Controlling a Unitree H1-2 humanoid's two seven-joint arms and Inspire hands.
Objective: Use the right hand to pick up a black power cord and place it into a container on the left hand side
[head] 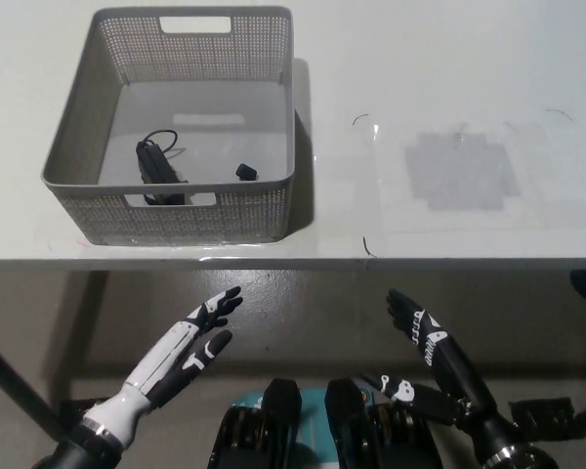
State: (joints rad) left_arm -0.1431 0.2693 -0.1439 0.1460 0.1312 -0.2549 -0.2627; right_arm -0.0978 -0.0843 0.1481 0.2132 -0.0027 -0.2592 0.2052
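Note:
The black power cord [154, 166] lies coiled on the floor of the grey perforated basket [273, 117], at its front left, with its plug end [245, 172] a little to the right. The basket stands on the left part of the white table [449, 78]. My black right hand [425, 347] hangs open below the table's front edge, at the lower right, holding nothing. My white left hand [190, 342] rests open below the table edge at the lower left, fingers pointing up toward the basket.
A grey taped patch [461, 171] marks the table's right half, with thin pen-like marks around it. The table's front edge [371, 260] runs across the picture above both hands. Under the table is bare floor.

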